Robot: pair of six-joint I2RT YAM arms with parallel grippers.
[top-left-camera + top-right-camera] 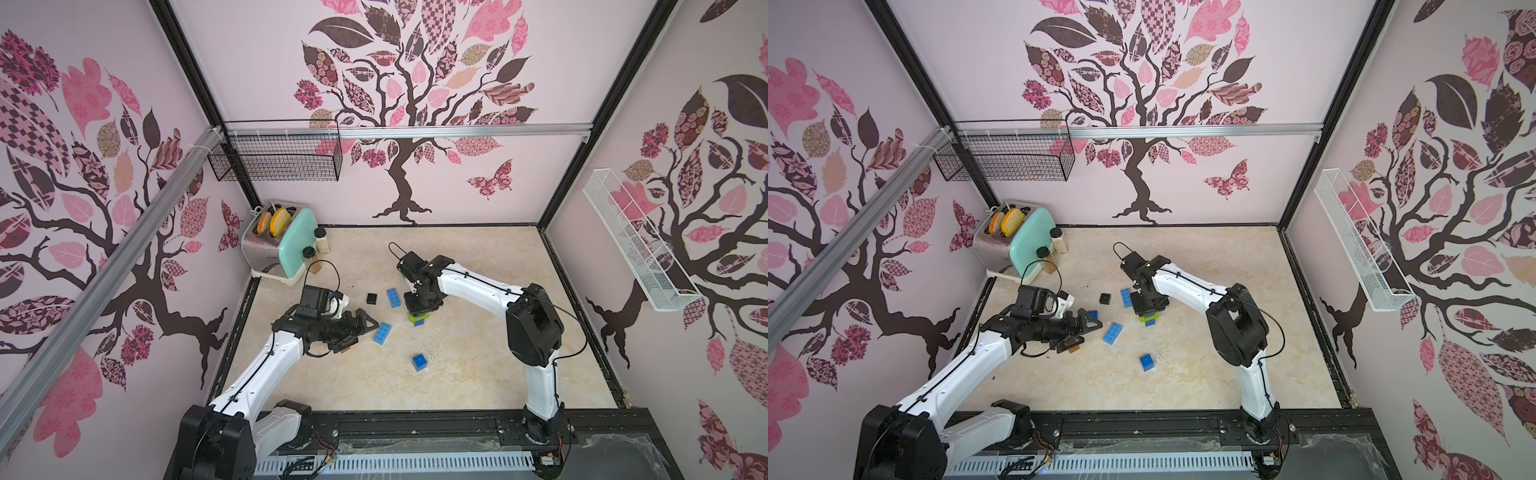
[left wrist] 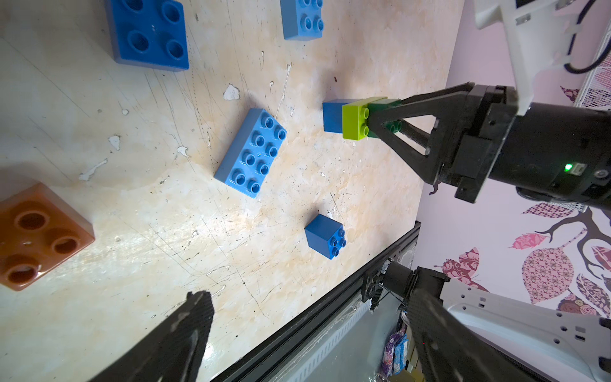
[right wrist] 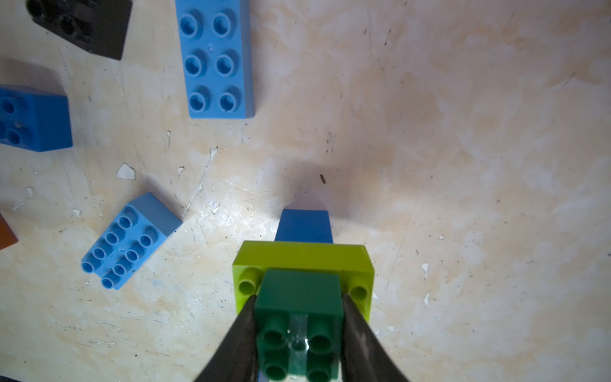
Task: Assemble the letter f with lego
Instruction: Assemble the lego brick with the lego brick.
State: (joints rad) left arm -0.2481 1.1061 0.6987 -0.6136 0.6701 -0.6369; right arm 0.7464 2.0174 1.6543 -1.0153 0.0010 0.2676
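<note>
gripping the dark green brick by its sides, the right end effector is closed on the top of a three-tier stack: lime green brick beneath, blue brick lowest, standing on the table. that base is one narrow brick, so an off-centre push or sideways pull could tip the stack or peel the top brick off. the left end effector hangs wide open and empty, off to the side. both top views mostly hide the stack under the right end effector; the left wrist view shows its tiers side-on.
</note>
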